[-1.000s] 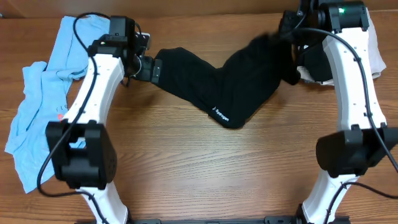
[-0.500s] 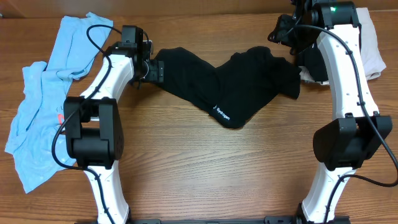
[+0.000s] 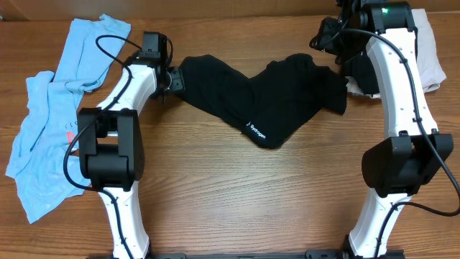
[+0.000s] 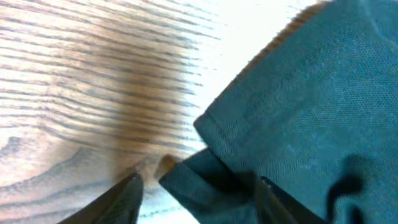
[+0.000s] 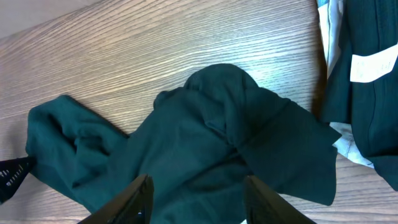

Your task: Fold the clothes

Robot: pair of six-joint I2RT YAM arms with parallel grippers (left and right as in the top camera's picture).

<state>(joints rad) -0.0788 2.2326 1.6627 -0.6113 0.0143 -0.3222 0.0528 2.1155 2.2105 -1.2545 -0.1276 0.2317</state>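
Observation:
The black T-shirt point(image 3: 273, 93) lies crumpled across the back middle of the table, its small white lettering near the front fold. My left gripper point(image 3: 173, 78) sits low at the shirt's left end. In the left wrist view a folded hem corner of the black T-shirt point(image 4: 298, 112) lies between the fingers of the left gripper point(image 4: 199, 183), which is open, with a gap beside the left finger. My right gripper point(image 3: 328, 36) hangs open above the shirt's right end; the right wrist view shows the right gripper point(image 5: 198, 182) holding nothing over the black T-shirt point(image 5: 205, 143). The light-blue shirt point(image 3: 50, 122) lies spread at the far left.
A pile of dark and pale clothes point(image 3: 430, 61) sits at the back right corner, beside the right arm. In the right wrist view a dark garment with a white label point(image 5: 367, 93) lies just right of the black shirt. The left arm's black cable loops over the light-blue shirt.
My right gripper let go of the black T-shirt's right end, which dropped flat onto the table. My left gripper's jaws have narrowed round the shirt's left corner.

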